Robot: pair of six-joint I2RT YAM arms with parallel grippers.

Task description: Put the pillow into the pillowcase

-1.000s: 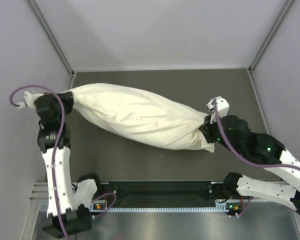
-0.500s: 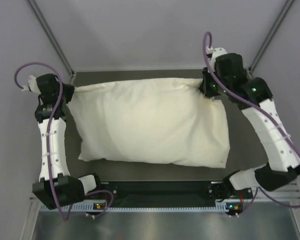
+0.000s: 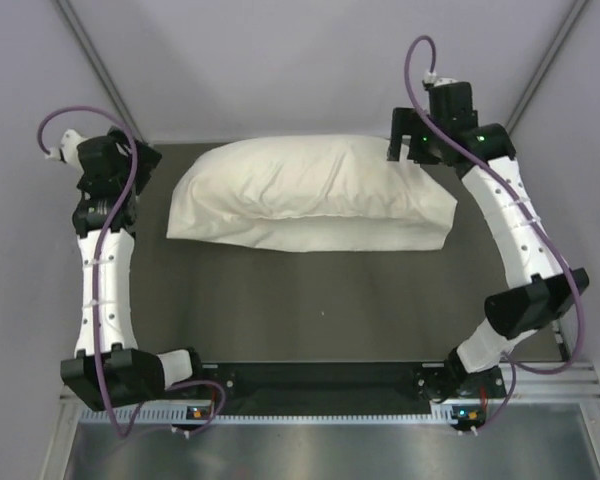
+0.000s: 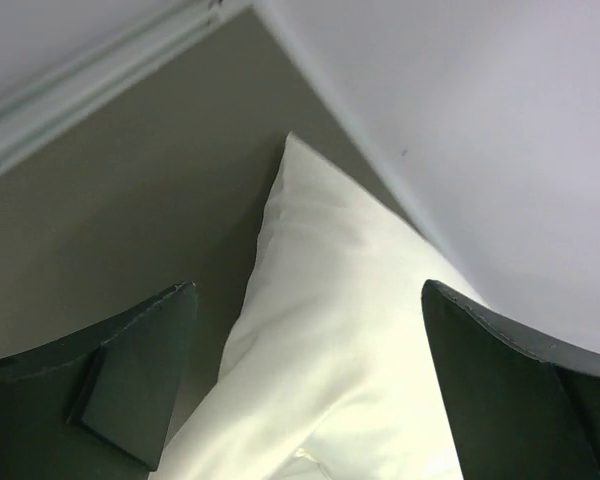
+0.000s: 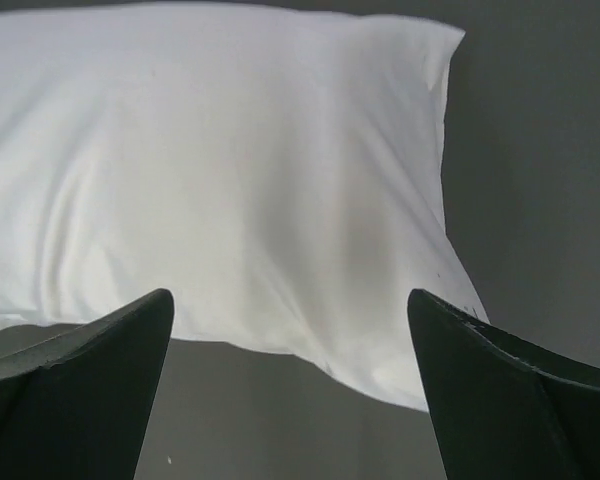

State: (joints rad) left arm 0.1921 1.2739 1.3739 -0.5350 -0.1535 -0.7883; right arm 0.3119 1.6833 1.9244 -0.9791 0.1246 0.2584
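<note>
Pillowcase (image 3: 310, 195) lies flat on the dark table (image 3: 310, 300), at its far side near the back wall (image 3: 310, 70), long axis left to right. It looks plump and full along its whole length, so the pillow is most likely inside, but none of its bright white fabric can be picked out in any view; only cream cloth shows. A flatter layer of cloth sticks out along the near edge and at the right end, probably slack case or the open-end flap; cannot tell which end is the mouth. Left gripper (image 3: 145, 168) sits just off the left end with its jaws wide apart and nothing between them; the left wrist view shows the gripper (image 4: 305, 300) looking down on a corner of the cloth without touching it. Right gripper (image 3: 405, 150) is at the far right corner, also spread wide and empty; the right wrist view has the gripper (image 5: 290, 300) above the case with a clear gap to the fabric. The two arms stand at opposite ends, which fits spreading the case lengthwise so the filling sits flat. Judgement: task looks done or nearly so; at most the loose edge needs a tidy.
</note>
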